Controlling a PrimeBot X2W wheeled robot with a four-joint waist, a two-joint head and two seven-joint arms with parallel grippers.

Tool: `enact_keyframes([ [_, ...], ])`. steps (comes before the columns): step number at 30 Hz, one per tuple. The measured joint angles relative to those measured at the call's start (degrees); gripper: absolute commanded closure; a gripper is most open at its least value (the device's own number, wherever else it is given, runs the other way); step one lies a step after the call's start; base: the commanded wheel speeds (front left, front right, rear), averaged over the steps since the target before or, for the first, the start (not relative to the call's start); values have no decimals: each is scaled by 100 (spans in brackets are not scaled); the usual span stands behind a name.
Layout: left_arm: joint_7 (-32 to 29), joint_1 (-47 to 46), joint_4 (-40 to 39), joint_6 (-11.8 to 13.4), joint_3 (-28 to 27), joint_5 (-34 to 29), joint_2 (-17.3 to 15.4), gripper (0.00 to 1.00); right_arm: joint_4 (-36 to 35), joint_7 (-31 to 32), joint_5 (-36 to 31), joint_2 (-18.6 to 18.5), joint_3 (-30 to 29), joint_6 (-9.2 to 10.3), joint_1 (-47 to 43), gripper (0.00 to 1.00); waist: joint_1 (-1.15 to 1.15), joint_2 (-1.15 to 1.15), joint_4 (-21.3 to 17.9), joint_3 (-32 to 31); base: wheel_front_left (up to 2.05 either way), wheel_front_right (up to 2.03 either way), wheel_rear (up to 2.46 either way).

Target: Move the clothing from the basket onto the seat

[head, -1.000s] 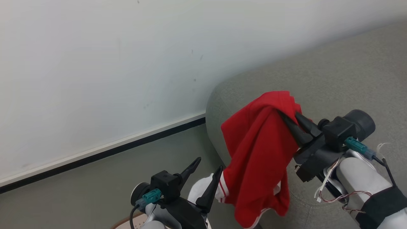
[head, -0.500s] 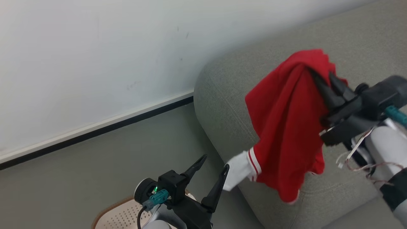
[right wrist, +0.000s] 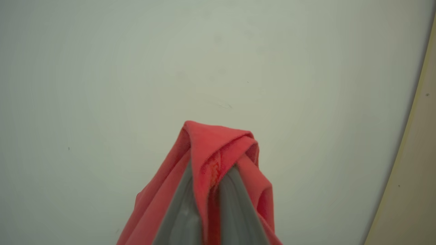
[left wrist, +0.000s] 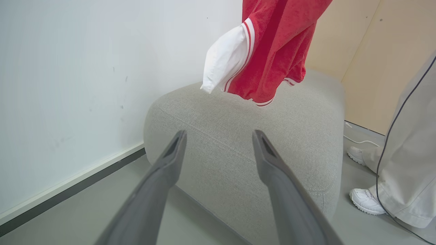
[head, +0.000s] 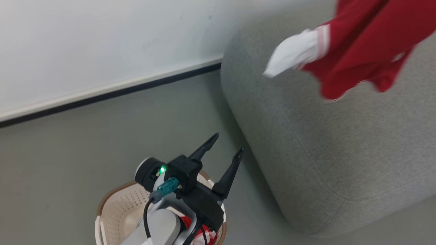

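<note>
Above the seat (left wrist: 221, 136), the clothing (left wrist: 272, 51) hangs clamped in the right hand (right wrist: 211, 170); the left hand (head: 229, 142) gapes over the basket (head: 117, 211).

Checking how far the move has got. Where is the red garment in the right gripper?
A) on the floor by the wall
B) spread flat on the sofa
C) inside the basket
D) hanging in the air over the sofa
D: the red garment hangs bunched from the right gripper, which is shut on it, above the sofa rather than lying on it.
</note>
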State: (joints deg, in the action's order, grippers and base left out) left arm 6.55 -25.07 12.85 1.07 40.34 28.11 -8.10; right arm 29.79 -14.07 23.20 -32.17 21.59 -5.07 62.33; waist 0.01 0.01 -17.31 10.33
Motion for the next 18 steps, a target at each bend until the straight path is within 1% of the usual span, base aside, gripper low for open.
enact_keyframes([
  [4,-97,-201,-177,43,-4,-56,-44,0,365,71,156,-274,-277,54,327,100,0,0,170,276,0,0,0],
  [8,-193,-379,-342,45,-3,-151,-87,0,568,138,121,-456,-314,62,583,100,0,0,335,567,0,0,0],
  [11,-261,-478,-461,52,-1,-243,-122,0,676,146,87,-603,-421,159,810,100,0,1,440,796,0,0,0],
  [12,-277,-509,-500,53,-3,-292,-146,0,719,146,87,-649,-455,162,907,100,0,0,471,875,0,0,0],
  [18,-402,-697,-689,98,-46,-407,-293,0,871,142,30,-675,-491,287,1206,100,0,1,591,1350,0,0,0],
])
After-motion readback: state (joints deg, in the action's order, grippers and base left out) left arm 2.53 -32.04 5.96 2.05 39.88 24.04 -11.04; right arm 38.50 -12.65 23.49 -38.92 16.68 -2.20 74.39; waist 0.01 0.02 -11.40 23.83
